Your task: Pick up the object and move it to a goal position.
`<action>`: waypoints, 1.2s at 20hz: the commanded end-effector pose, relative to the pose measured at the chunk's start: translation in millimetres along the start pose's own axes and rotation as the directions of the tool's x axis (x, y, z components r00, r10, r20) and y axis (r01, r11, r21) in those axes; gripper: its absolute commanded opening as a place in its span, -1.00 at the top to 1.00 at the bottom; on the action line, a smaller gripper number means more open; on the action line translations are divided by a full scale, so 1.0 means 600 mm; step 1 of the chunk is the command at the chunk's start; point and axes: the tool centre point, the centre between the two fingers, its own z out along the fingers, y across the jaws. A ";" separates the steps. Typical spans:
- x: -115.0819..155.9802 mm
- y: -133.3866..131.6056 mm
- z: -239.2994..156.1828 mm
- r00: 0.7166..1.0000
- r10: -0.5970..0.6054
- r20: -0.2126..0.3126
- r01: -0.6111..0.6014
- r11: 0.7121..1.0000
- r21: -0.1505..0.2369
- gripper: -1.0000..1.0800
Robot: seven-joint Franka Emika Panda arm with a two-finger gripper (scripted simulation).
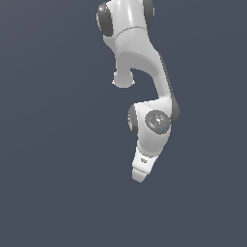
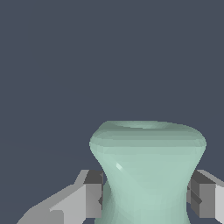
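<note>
The object (image 2: 146,166), a pale mint-green spool pinched at the middle, stands upright between my two fingers in the wrist view. The grey pad of one finger (image 2: 93,194) meets one side of its waist and the other finger (image 2: 202,199) meets the opposite side. My gripper (image 2: 147,197) looks shut on the object. In the exterior view the white arm hangs down and the gripper (image 1: 139,176) points downward. The object is hidden there behind the hand.
A plain dark grey-blue surface fills both views. The arm's upper links (image 1: 140,53) reach down from the top of the exterior view. No other objects show.
</note>
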 end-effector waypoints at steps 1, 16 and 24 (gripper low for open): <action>-0.006 -0.002 -0.016 1.000 0.000 0.000 0.000 1.000 -0.001 1.00; -0.085 -0.038 -0.221 1.000 0.000 0.002 0.000 1.000 -0.002 1.00; -0.140 -0.063 -0.371 1.000 -0.001 0.001 0.001 1.000 -0.002 1.00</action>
